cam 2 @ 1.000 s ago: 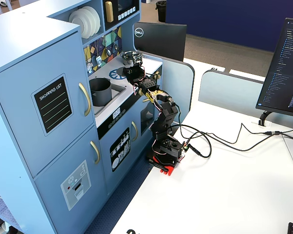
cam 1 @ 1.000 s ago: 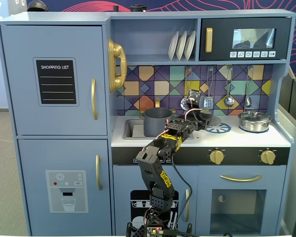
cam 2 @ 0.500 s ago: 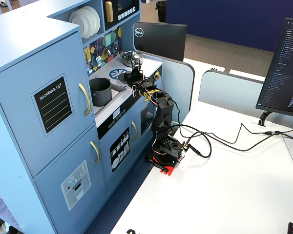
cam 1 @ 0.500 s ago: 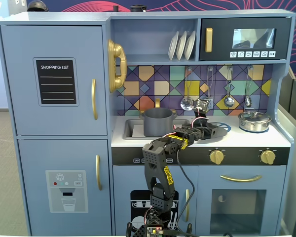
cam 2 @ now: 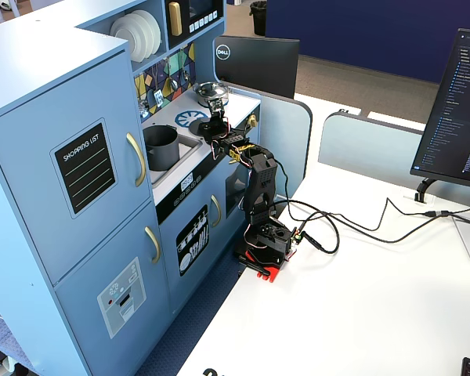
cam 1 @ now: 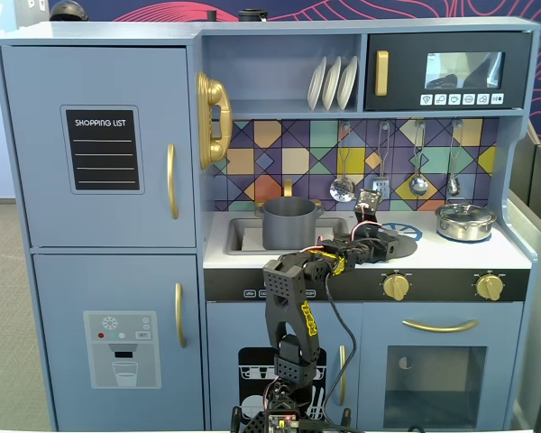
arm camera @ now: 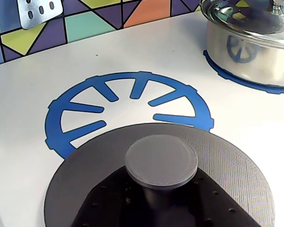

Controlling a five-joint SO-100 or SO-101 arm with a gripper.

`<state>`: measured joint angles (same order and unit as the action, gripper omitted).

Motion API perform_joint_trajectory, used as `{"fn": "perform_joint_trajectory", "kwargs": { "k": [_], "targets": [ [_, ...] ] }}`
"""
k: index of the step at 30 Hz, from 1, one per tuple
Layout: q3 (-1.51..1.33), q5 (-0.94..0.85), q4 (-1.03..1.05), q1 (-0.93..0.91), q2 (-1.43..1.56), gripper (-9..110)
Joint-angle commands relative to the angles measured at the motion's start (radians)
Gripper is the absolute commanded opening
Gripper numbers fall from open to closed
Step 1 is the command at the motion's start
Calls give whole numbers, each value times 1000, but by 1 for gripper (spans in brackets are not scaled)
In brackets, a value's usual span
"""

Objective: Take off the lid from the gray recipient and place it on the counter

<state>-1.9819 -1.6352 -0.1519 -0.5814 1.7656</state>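
Observation:
In the wrist view the lid, a flat dark-gray disc with a round central knob, lies low over the white counter and covers the near edge of the blue burner print. My gripper is shut on the stem under the knob. I cannot tell whether the lid touches the counter. In a fixed view the gripper holds the lid to the right of the gray recipient, which stands uncovered in the sink recess. Another fixed view shows the open recipient and the gripper.
A shiny steel pot with its own lid stands on the second burner print, to the right of the gray lid. Utensils hang on the tiled backsplash behind. The counter's front edge with gold knobs runs below the arm.
The arm has swung right, away from the gray recipient, and lowered. The lid held in the gripper has come down over the burner print on the counter.

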Motion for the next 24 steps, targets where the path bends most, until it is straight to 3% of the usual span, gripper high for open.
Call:
{"fn": "perform_joint_trajectory", "kwargs": {
  "k": [1, 7, 15, 19, 24],
  "targets": [
    [-2, -8, -17, -20, 14, 12],
    [5, -6, -18, -48, 58, 30],
    [69, 61, 106, -15, 244, 32],
    [57, 72, 368, 11, 454, 26],
    [46, 98, 963, 101, 756, 15]
  ]
}}
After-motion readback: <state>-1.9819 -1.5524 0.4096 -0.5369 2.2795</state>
